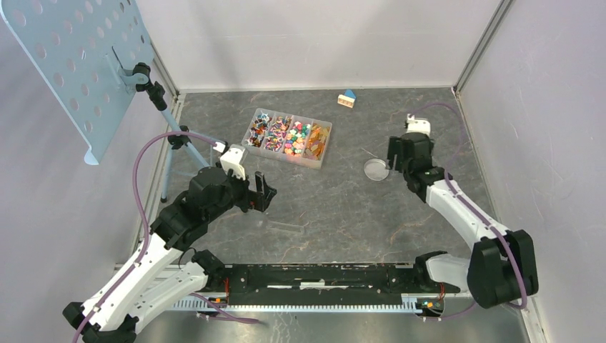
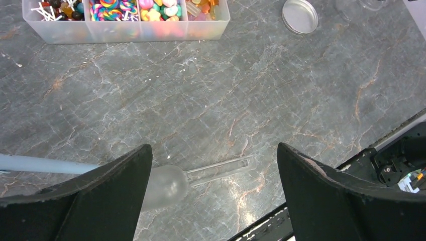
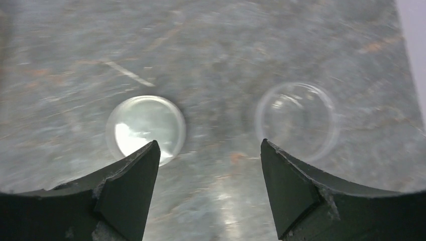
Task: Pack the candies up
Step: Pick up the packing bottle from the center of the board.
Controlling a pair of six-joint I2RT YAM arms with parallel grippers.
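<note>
1. The candies (image 1: 289, 136) all sit in a clear four-compartment organiser box (image 2: 125, 32) at the far middle of the counter (image 1: 343, 214).
2. Compartments, seen from the left wrist, left to right:
   - dark mixed sweets with white sticks
   - rainbow swirls
   - pink, green and yellow pieces
   - amber-orange pieces
3. The left pincer (image 2: 213, 150) hangs above the counter, near side of the box and well apart from it. Its jaws are spread wide and hold nothing.
4. A clear scoop (image 2: 191, 176) lies flat on the counter under the left pincer. Its rounded bowl is by the left finger and its handle points right.
5. The right pincer (image 3: 208, 145) hovers on the right side of the counter with its jaws parted wide, gripping nothing. This wrist view is blurred.
6. Two round items lie below the right pincer. One is a shiny lid (image 3: 145, 128) lying flat. Beside it, apart, is a clear jar (image 3: 296, 120) with the counter showing through it. Its contents cannot be made out.
7. A small blue-roofed toy house (image 1: 346, 98) stands near the back wall, beyond the box.
</note>
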